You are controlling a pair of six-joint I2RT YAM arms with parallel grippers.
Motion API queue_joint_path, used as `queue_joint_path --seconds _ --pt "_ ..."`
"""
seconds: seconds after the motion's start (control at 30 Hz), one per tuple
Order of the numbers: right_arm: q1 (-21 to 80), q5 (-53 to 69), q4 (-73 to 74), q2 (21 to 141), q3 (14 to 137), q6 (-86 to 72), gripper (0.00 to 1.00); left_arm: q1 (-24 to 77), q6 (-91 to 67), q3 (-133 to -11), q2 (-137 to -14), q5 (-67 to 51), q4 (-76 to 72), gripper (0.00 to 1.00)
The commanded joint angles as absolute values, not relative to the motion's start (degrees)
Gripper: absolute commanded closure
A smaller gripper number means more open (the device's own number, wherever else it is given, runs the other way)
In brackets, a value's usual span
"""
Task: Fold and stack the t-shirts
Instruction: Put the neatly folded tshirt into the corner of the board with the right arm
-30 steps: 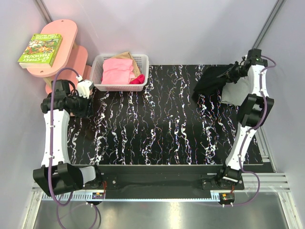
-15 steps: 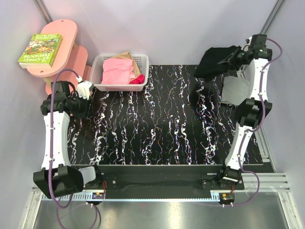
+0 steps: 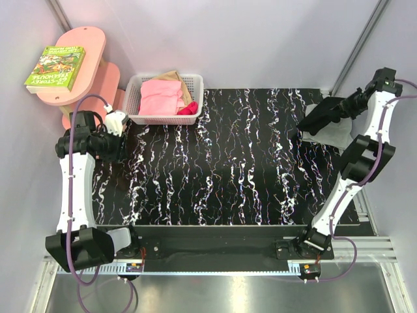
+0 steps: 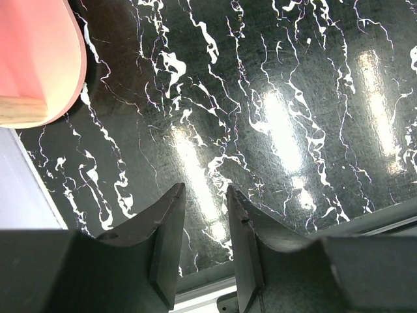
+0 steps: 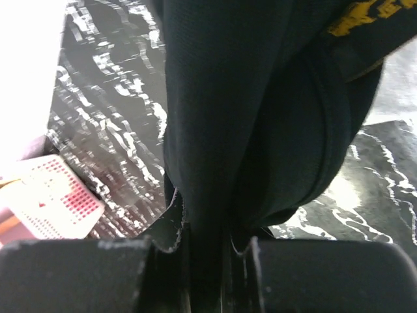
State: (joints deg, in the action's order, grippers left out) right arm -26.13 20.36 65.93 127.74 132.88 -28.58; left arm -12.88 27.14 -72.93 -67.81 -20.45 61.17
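The black t-shirt [image 3: 324, 116] hangs bunched from my right gripper [image 3: 352, 104] at the far right of the table. It sits just above and partly over the light grey t-shirt [image 3: 336, 136], which lies flat there. In the right wrist view the black cloth [image 5: 247, 117] fills the middle of the frame, clamped between the shut jaws of the right gripper [image 5: 208, 238]. A yellow printed label [image 5: 371, 16] shows near the top. The flower print is hidden. My left gripper [image 3: 122, 149] is open and empty, well above the table's left edge; its wrist view [image 4: 205, 195] shows only bare table between the jaws.
A white basket [image 3: 195, 83] of pink clothes stands at the back left, and also shows in the right wrist view [image 5: 52, 202]. A pink stool [image 3: 85, 49] [image 4: 32, 59] with a book [image 3: 55, 67] stands beyond the table's left corner, its edge near the left gripper.
The right arm lifted the black t-shirt toward the back, then swung it right and down over the grey t-shirt. The left arm has not moved.
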Motion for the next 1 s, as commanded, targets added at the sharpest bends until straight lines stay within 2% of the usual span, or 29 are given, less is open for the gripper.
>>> queue_joint_path --seconds 0.0,0.07,0.1,0.17,0.2,0.4,0.53,0.67,0.97 --pt "-26.19 15.14 64.77 124.01 126.40 -29.27 0.83 -13.18 28.21 -74.70 -66.36 -20.30 60.64 0.63" --pt "-26.19 10.84 66.78 124.45 124.72 -28.83 0.67 -13.18 28.47 -75.50 -66.36 -20.22 60.91 0.63" --pt "-26.19 7.24 68.01 123.93 124.28 -28.39 0.53 -13.18 28.48 -75.67 -66.36 -20.13 61.00 0.63" --pt "-26.19 3.10 68.29 122.53 122.62 -28.65 0.31 -13.27 29.00 -76.11 -66.53 -20.13 61.08 0.63" --pt "-26.19 1.95 68.90 121.04 122.52 -29.09 0.01 -13.27 29.00 -76.20 -66.97 -20.30 61.08 0.63" --pt "-24.27 -1.84 72.77 114.46 126.82 -30.67 0.00 -13.27 28.04 -76.55 -67.15 -22.32 61.26 0.63" --pt "-21.10 -0.27 73.47 111.09 134.70 -29.71 0.00 -13.27 28.21 -75.85 -66.97 -22.33 61.70 0.63" --pt "-19.69 5.00 78.04 114.95 142.64 -29.09 0.00 -13.27 28.30 -75.85 -66.45 -21.80 61.96 0.63" --pt "-19.34 4.41 74.09 127.16 137.11 -28.13 0.00 -13.27 28.30 -77.52 -67.50 -20.39 63.19 0.63"
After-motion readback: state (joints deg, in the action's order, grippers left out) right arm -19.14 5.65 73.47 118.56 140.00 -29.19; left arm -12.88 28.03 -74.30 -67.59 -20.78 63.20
